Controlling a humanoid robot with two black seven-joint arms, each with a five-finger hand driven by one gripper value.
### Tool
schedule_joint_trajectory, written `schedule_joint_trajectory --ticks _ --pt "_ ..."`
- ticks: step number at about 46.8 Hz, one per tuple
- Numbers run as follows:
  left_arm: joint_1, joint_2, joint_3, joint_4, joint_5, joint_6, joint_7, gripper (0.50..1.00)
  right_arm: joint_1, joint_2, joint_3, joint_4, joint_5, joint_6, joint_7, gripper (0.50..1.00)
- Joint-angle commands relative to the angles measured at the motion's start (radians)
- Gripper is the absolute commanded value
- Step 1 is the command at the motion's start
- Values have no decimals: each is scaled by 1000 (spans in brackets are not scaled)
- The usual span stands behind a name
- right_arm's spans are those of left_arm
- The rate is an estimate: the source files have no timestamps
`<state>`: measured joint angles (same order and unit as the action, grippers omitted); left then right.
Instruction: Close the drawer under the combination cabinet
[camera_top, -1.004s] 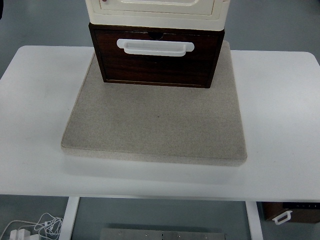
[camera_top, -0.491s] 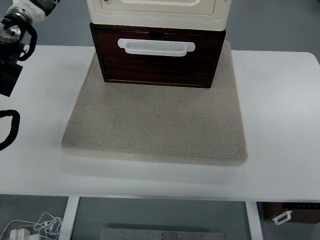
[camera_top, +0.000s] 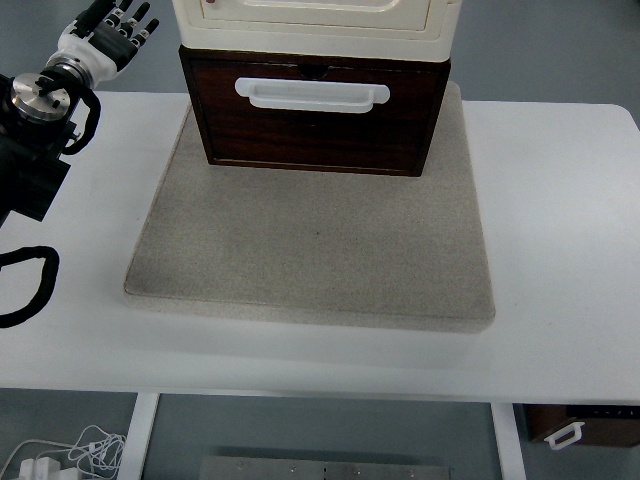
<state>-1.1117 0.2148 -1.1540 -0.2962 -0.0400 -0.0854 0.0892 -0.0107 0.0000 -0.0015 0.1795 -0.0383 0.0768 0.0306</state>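
A dark brown drawer (camera_top: 315, 125) with a white handle (camera_top: 311, 93) sits closed under a cream cabinet (camera_top: 315, 20). Both stand on a beige mat (camera_top: 310, 250) at the back of the white table. My left hand (camera_top: 112, 30) is raised at the far left, left of the cabinet and apart from it. Its fingers are spread and hold nothing. My right arm is out of view.
The black left forearm (camera_top: 30, 130) reaches in over the table's (camera_top: 560, 200) left side, with a black cable loop (camera_top: 25, 290) below it. Under the table at the bottom right lies another brown drawer box (camera_top: 580, 425).
My left arm has come in from the left edge and moved down further into view. The hand now shows at the top left. The drawer has not moved.
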Motion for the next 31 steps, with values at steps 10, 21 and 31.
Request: schedule_joint_trajectory --ticks 10,21,31 --pt "7 -32 -10 -5 -3 1 -2 996 0 0 -2 0 0 1 0 952" --pt "7 -35 -4 -5 -38 -1 -2 996 0 0 0 0 0 3 0 952" --pt "9 -35 -4 -6 -40 -4 -2 996 0 0 0 0 0 5 0 952"
